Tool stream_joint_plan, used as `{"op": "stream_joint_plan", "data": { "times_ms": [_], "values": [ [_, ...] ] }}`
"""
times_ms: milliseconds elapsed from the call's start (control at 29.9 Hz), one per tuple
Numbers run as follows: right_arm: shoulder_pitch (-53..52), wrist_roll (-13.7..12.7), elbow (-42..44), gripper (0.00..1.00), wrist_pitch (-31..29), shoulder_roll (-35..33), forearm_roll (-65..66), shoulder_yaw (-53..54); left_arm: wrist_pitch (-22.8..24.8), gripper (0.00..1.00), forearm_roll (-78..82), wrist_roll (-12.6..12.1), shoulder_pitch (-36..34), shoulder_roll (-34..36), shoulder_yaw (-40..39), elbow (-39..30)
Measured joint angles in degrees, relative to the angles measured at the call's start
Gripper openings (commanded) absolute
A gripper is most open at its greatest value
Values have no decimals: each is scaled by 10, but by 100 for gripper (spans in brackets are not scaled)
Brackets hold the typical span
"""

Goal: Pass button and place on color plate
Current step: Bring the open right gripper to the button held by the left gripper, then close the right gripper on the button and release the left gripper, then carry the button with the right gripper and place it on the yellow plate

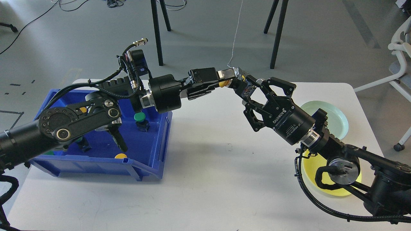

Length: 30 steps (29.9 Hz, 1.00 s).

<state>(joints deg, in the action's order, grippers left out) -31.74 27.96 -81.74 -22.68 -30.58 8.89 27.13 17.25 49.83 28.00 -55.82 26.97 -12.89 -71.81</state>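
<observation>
A yellow-capped button with a grey and blue body is held in the air above the table's far middle, between my two grippers. My left gripper reaches in from the left and is shut on the cap end. My right gripper reaches in from the right, and its fingers are closed around the button's body end. A yellow plate lies at the right front, partly hidden under my right arm. A pale green plate lies behind it.
A blue bin stands on the left of the white table. It holds a green button, a yellow button and others, partly hidden by my left arm. Black stand legs and a white chair are beyond the table.
</observation>
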Motion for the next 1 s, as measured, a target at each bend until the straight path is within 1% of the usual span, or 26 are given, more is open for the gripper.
{"op": "stream_joint_plan", "data": {
  "times_ms": [33, 100, 167, 234, 368, 502, 635, 769, 869, 1003],
  "values": [
    [0, 0, 0, 2, 0, 0, 0, 0, 0, 33, 0, 0, 0, 0, 0, 0],
    [0, 0, -1, 1, 0, 0, 0, 0, 0, 47, 0, 0, 0, 0, 0, 0],
    [0, 0, -1, 1, 0, 0, 0, 0, 0, 50, 0, 0, 0, 0, 0, 0],
    [-1, 0, -2, 1, 0, -1, -1, 0, 0, 57, -1, 0, 0, 0, -1, 0],
    [0, 1, -2, 1, 0, -3, -1, 1, 1, 65, -3, 0, 0, 0, -3, 1],
    [3, 1, -3, 1, 0, -4, -1, 1, 1, 70, -4, 0, 0, 0, -4, 1],
    [10, 0, -4, 1, 0, -7, -1, 5, 1, 71, -4, 0, 0, 0, -4, 1],
    [57, 0, -6, 1, 4, -27, -2, 59, 1, 72, -5, 0, 1, 0, -6, 1],
    [134, 0, -23, 1, 38, -47, -4, 126, 1, 72, -5, 0, 5, 0, -12, 1],
    [242, 0, -55, 1, 114, -105, -4, 188, 2, 73, -5, 0, 9, 0, -16, 1]
  ]
}}
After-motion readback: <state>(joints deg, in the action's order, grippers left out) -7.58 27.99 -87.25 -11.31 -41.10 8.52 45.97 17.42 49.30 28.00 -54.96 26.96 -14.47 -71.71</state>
